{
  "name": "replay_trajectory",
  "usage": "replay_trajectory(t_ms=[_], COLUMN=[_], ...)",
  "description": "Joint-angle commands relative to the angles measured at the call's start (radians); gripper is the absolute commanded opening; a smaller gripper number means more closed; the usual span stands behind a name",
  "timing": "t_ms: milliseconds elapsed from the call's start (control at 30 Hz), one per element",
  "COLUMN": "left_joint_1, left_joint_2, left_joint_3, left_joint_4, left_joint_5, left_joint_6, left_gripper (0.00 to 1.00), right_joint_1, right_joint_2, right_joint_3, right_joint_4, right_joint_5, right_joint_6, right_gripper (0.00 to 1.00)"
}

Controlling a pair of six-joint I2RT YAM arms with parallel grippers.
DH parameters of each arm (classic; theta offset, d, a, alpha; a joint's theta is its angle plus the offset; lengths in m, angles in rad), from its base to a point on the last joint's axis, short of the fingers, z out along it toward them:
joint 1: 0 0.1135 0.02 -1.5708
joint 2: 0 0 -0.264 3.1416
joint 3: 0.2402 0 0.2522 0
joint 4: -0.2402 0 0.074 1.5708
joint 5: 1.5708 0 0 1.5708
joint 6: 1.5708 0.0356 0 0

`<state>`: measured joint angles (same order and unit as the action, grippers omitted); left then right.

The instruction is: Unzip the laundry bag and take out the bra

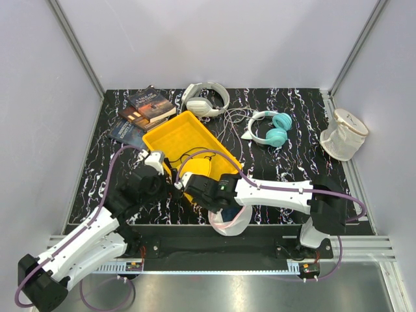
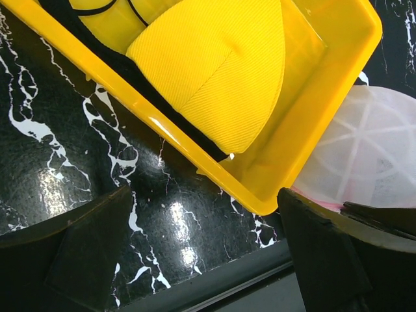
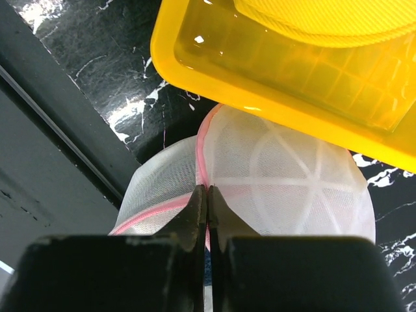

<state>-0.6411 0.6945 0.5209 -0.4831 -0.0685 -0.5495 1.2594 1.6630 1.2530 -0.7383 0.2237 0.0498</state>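
Observation:
The laundry bag, a white mesh dome with a pink rim, lies at the table's near edge against the corner of the yellow tray. It also shows under the right arm in the top view and at the right of the left wrist view. My right gripper is shut on the bag's pink rim seam; whether a zipper pull is between the fingertips I cannot tell. My left gripper stands wide open over bare table beside the tray's near corner, holding nothing. The bra is in the tray.
The yellow tray holds a bright yellow bra with black straps. Books and white headphones lie at the back, teal headphones further right. A cream mesh bag stands at the right edge.

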Motion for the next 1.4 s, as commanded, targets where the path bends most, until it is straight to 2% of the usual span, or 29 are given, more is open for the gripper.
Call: replay_trajectory(t_ms=[0, 133, 267, 467, 600, 767, 933, 1067, 1167, 1200, 1300, 1367], left_joint_1=[-0.006, -0.008, -0.031, -0.175, -0.253, -0.288, -0.296, -0.301, -0.302, -0.302, -0.302, -0.302], left_joint_2=[0.002, -0.003, 0.028, 0.085, 0.190, 0.293, 0.396, 0.451, 0.479, 0.482, 0.476, 0.447], left_joint_3=[0.011, 0.004, -0.010, -0.010, -0.009, 0.008, 0.047, 0.056, 0.053, 0.053, 0.050, 0.047], left_joint_4=[0.113, 0.182, 0.257, 0.345, 0.409, 0.480, 0.474, 0.513, 0.552, 0.558, 0.561, 0.551], left_joint_5=[0.113, 0.231, 0.288, 0.245, 0.220, 0.199, 0.161, 0.176, 0.214, 0.222, 0.188, 0.152], left_joint_6=[0.008, 0.005, -0.023, -0.055, -0.093, -0.109, -0.092, -0.087, -0.098, -0.105, -0.121, -0.133], left_gripper=[0.99, 0.96, 0.92, 0.92, 0.90, 0.88, 0.86, 0.71, 0.42, 0.23, 0.00, 0.00], right_joint_1=[0.026, 0.026, 0.025, 0.025, 0.023, 0.021, 0.023, 0.021, 0.017, 0.014, -0.005, -0.029], right_joint_2=[-0.032, -0.066, -0.086, -0.129, -0.175, -0.213, -0.255, -0.284, -0.295, -0.298, -0.321, -0.350], right_joint_3=[0.065, 0.075, 0.089, 0.092, 0.088, 0.080, 0.074, 0.065, 0.060, 0.059, 0.051, 0.043], right_joint_4=[0.019, 0.002, -0.038, -0.084, -0.096, -0.101, -0.101, -0.101, -0.099, -0.101, -0.101, -0.101], right_joint_5=[0.086, 0.161, 0.242, 0.368, 0.431, 0.447, 0.457, 0.488, 0.526, 0.537, 0.577, 0.600], right_joint_6=[0.018, 0.061, 0.108, 0.182, 0.223, 0.239, 0.249, 0.266, 0.278, 0.278, 0.295, 0.309], right_gripper=[0.00, 0.00, 0.00, 0.00, 0.00, 0.00, 0.00, 0.00, 0.00, 0.00, 0.00, 0.00])
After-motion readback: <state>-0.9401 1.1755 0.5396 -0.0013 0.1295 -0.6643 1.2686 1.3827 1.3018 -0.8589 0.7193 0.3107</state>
